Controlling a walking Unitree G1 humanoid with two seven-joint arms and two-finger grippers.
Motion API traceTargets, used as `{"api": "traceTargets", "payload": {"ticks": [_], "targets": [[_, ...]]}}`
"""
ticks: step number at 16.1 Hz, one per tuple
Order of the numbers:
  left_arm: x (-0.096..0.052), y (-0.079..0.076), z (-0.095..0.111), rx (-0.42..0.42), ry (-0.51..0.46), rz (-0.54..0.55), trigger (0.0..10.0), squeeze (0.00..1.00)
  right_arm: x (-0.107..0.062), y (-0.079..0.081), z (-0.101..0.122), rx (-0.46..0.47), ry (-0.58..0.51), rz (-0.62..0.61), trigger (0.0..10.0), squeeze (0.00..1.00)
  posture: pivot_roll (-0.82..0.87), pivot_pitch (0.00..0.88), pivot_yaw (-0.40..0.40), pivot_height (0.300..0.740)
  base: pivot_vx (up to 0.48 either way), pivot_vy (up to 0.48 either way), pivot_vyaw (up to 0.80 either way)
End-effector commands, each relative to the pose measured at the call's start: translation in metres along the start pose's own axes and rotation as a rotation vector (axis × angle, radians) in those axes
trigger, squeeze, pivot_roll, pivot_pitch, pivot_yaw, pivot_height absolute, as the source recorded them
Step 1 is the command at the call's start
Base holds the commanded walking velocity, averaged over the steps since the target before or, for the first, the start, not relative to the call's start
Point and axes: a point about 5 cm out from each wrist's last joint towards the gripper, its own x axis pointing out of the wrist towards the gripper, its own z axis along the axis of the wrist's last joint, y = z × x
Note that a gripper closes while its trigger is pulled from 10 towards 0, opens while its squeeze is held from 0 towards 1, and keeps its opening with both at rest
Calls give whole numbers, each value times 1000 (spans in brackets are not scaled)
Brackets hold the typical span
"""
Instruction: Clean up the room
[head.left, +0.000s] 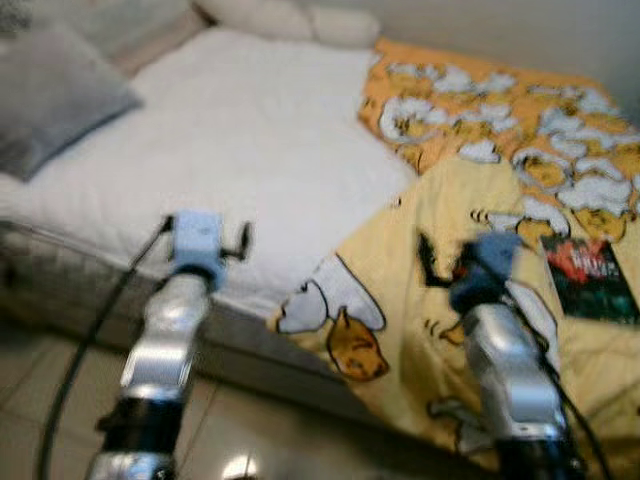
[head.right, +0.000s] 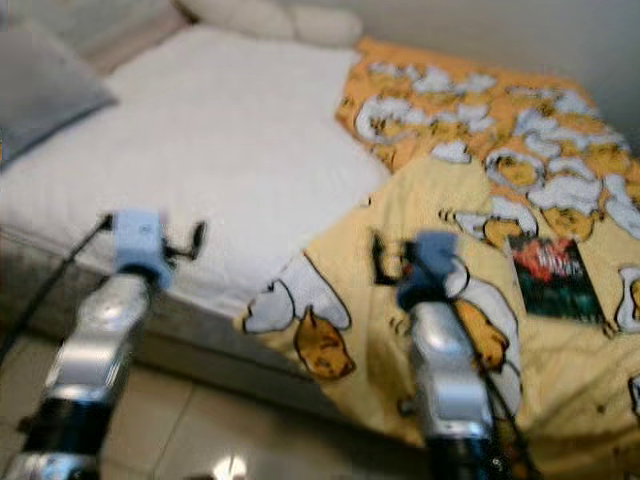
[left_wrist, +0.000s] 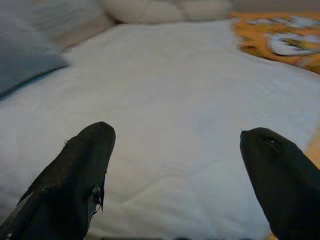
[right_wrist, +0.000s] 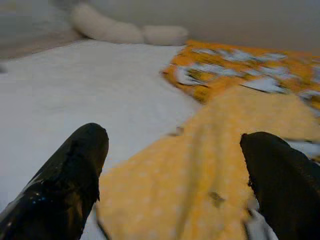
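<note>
A bed with a white sheet (head.left: 240, 140) lies before me, and a yellow and orange cartoon-print blanket (head.left: 470, 230) is crumpled over its right half, hanging off the front edge. A dark book (head.left: 590, 275) rests on the blanket at the right. My left gripper (left_wrist: 175, 160) is raised over the sheet near the bed's front edge, open and empty. My right gripper (right_wrist: 172, 165) hovers over the blanket's left edge, open, nothing between its fingers.
A grey pillow (head.left: 50, 95) sits at the bed's far left and white pillows (head.left: 290, 18) line the head by the wall. Tiled floor (head.left: 260, 420) runs along the bed's front edge under my arms.
</note>
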Motion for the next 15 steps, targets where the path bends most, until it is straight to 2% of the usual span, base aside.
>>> {"api": "traceTargets", "payload": {"ticks": [1,3,15], "targets": [[1,-6,4,1,-12,-17,10000,1000,0,-8,2,-16,-5,-19,10000,1000,-6,0,-34,740,0,-480,756],[1,-6,4,0,-13,-16,10000,1000,0,-8,2,-17,-3,-21,10000,1000,-12,0,-32,740,0,-480,756],[1,-9,4,9,-19,-28,10000,1000,-4,-1,-7,-12,31,12,10000,1000,-6,0,-39,740,0,-480,0]]}}
